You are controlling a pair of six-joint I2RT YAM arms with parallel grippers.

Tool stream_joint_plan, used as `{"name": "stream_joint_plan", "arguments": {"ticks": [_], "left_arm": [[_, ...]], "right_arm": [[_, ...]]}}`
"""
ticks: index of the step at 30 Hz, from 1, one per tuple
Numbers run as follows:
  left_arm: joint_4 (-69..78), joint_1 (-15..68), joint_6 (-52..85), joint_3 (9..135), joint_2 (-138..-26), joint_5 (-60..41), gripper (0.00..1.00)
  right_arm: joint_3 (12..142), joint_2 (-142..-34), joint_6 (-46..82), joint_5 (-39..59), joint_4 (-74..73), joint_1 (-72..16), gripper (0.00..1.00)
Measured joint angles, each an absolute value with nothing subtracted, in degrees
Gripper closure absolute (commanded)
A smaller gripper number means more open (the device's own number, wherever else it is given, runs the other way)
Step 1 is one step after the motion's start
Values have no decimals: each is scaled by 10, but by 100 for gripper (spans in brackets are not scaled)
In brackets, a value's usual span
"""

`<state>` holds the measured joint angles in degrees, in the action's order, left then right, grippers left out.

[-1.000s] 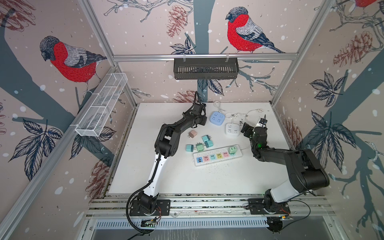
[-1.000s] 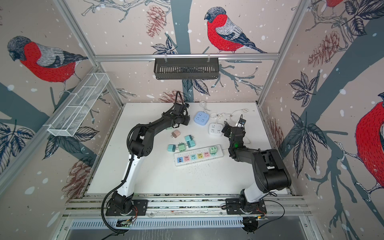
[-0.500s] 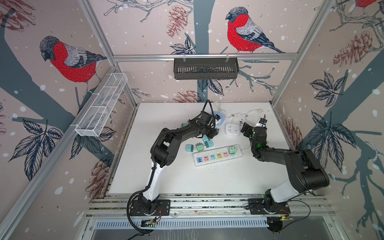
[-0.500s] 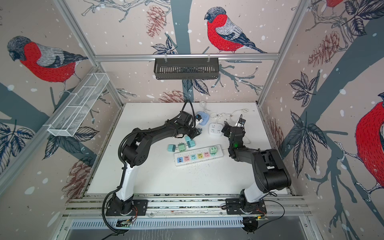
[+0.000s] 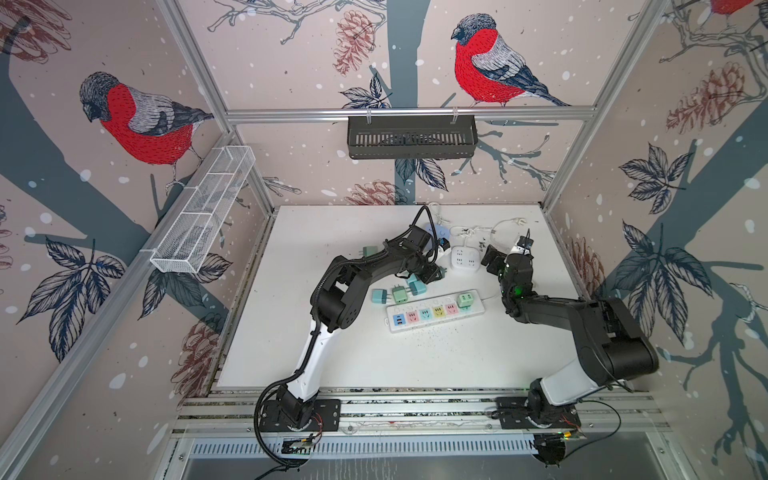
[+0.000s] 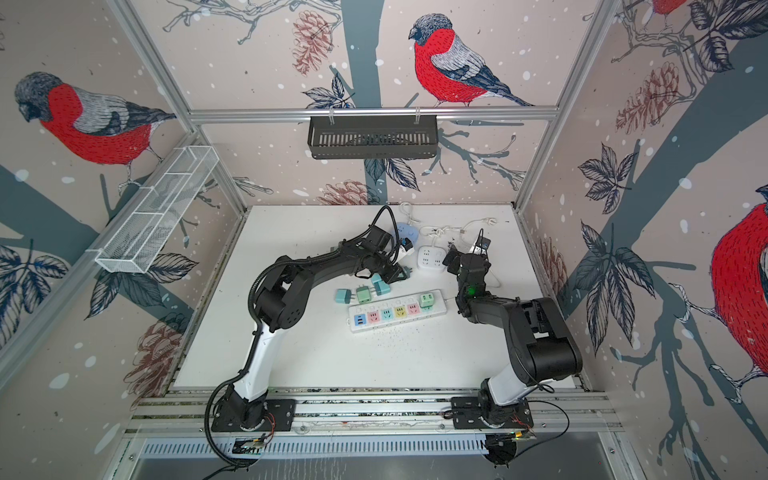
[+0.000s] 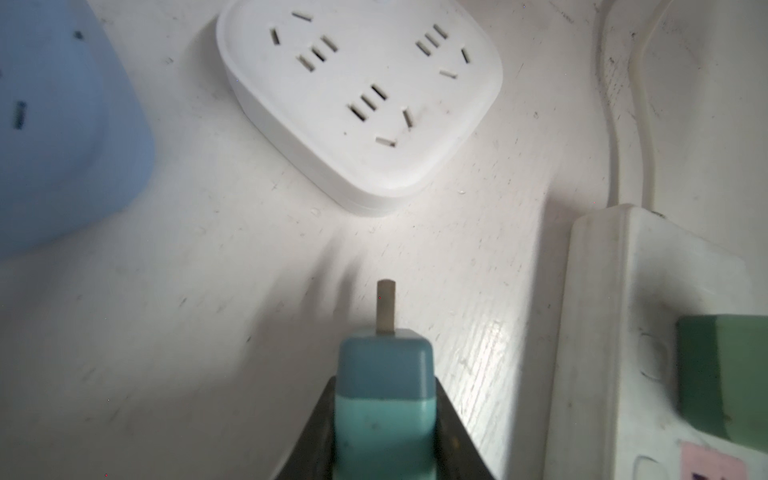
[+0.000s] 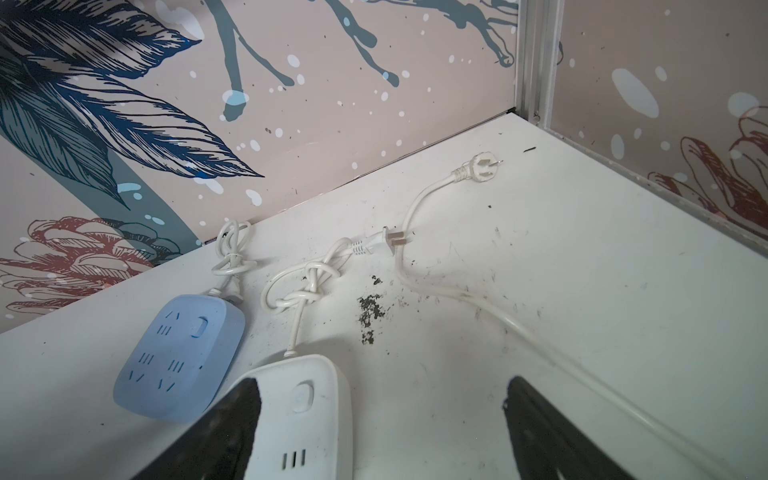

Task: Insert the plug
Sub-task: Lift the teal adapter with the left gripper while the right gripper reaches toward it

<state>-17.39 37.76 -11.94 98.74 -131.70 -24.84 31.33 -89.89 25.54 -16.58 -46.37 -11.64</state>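
Overhead view of a white table [image 5: 332, 257], read here as a clock face with twelve at the back wall.

The left arm comes in from seven o'clock and bends across to just past the centre, toward one o'clock. The left gripper [image 5: 434, 273] sits there. In the left wrist view its dark fingers [image 7: 307, 449] are closed tight on a teal plug [image 7: 384, 374], pinching its body from both sides. A metal prong sticks out in front, free of any socket.

The plug is held at the twelve o'clock side of a long power strip [image 5: 436, 312], apart from it. A white socket block [image 5: 464, 259] lies ahead of the prong, near it but not touching.

The power strip lies slanted near the table's centre and has a row of coloured sockets. A green adapter [image 5: 464, 300] is plugged in at its three o'clock end. Three loose plugs [image 5: 400, 294] lie just beside the strip at its ten o'clock side. A blue socket block [image 5: 432, 230] sits between twelve and one o'clock, partly hidden by the left arm.

The right gripper [image 5: 505, 254] is at two o'clock, just beside the white socket block. In the right wrist view its jaws stand wide apart, with part of the white socket block showing between them and nothing held. Knotted white cords [image 8: 307, 282] trail toward the back wall.
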Motion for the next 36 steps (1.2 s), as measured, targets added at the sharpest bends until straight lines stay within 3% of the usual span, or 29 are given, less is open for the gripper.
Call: {"name": "stream_joint_plan", "arguments": {"ticks": [2,7,12,19,25,36], "left_arm": [[-174,380,-120,994,-1320,-238,83],[-186,380,-117,1006,-1310,-208,100],[-185,380,-108,983,-1226,-191,100],[-201,385,-122,920,-1098,-197,100],[-238,386,-118,877,-1016,-161,100],[-228,399,-82,773,-873,-167,100]], "right_arm": [[312,-898,255,-166,-464,-118,8],[269,-867,247,-157,-499,-119,1],[147,-824,173,-98,-686,-136,1],[104,-893,-101,-22,-888,-259,0],[116,-932,-310,6,-905,-326,0],[85,-863,-550,72,-922,-338,1]]}}
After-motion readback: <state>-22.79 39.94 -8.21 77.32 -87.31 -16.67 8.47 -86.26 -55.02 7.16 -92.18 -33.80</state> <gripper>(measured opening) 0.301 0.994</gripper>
